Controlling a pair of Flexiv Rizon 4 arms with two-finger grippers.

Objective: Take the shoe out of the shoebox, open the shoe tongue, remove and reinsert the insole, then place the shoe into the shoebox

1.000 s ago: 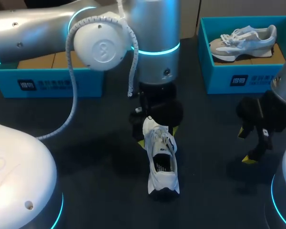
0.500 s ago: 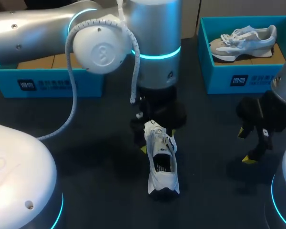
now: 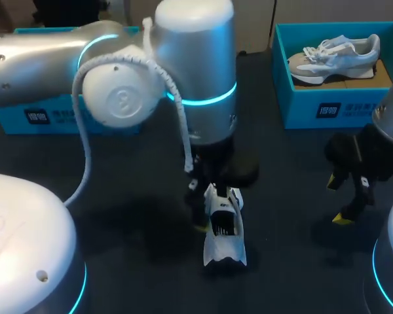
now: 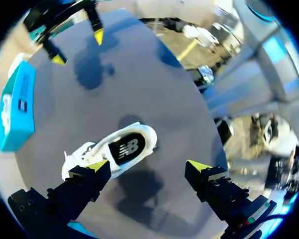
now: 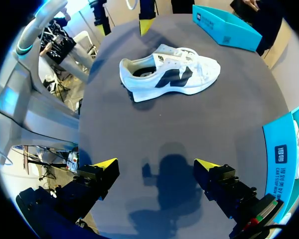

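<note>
At the table's left, a blue shoebox [image 3: 52, 118] is sitting partly hidden behind the left arm. That arm is reaching to the middle, and the left gripper [image 4: 148, 167] is hanging directly over the white shoe [image 3: 224, 229] with its yellow-tipped fingers spread wide and gripping nothing. In the left wrist view one fingertip is showing just beside the shoe's side.

The white shoe is standing on its sole on the dark table [image 3: 137, 196], outside both boxes, with its opening facing up and the insole showing.

It is probably light. The fabric upper and tongue are likely giving way under pressure, while the sole and heel are likely staying firm, so pinching across the heel collar or the sole edges looks safest.

Further right, the right gripper [image 5: 155, 164] is hovering low over bare table, fingers also apart and empty, well apart from the shoe. At the far right, a second blue shoebox [image 3: 314, 108] is holding another pale shoe [image 3: 334, 55].
</note>
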